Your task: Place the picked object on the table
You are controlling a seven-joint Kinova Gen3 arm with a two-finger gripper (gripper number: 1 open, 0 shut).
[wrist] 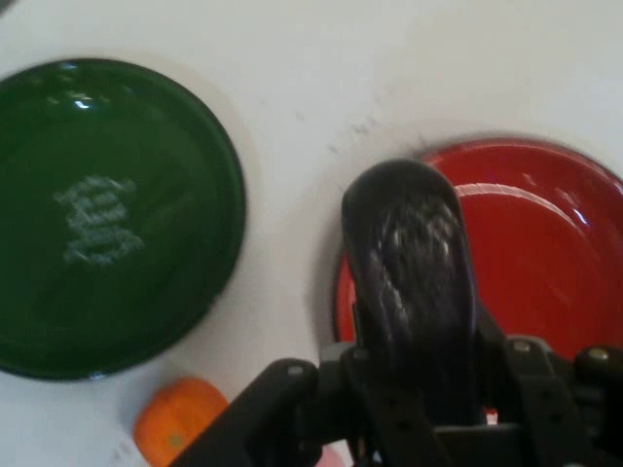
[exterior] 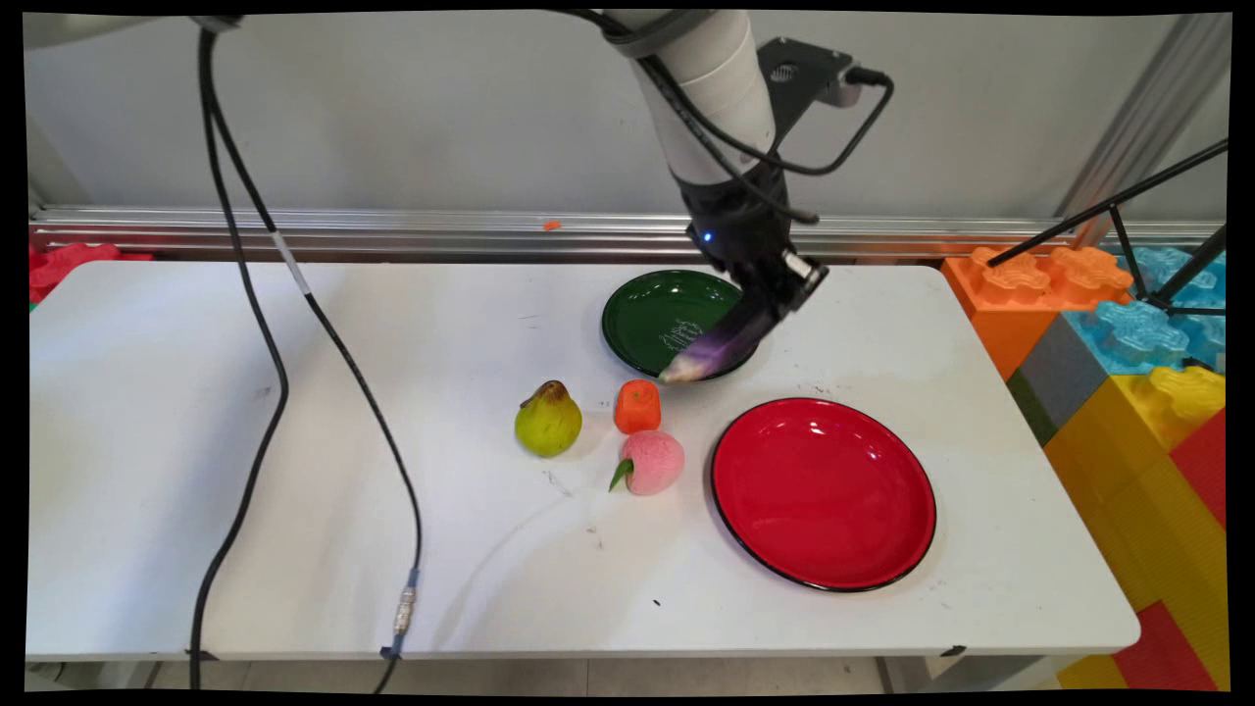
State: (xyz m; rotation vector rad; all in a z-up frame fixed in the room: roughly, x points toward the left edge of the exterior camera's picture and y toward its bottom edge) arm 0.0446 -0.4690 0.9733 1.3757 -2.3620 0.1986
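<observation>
No text, brand or number can be read. The green plate (exterior: 659, 316) (wrist: 107, 219) carries a pale whitish print in its middle, in several short rows like lines of writing or a drawing, but in both views the marks are too small and soft to make out.

A fixed camera above the near side of the bench (exterior: 196, 549) looks down across it toward the wall (exterior: 392, 108) behind, taking in the whole top from some way off. A second camera, mounted on the hand, looks along the end effector (wrist: 419, 409) from close above the bench surface. Both views share the green plate (exterior: 659, 319) (wrist: 107, 214), the red plate (exterior: 822, 490) (wrist: 545, 253) and the small orange fruit (exterior: 637, 405) (wrist: 177, 418).
</observation>
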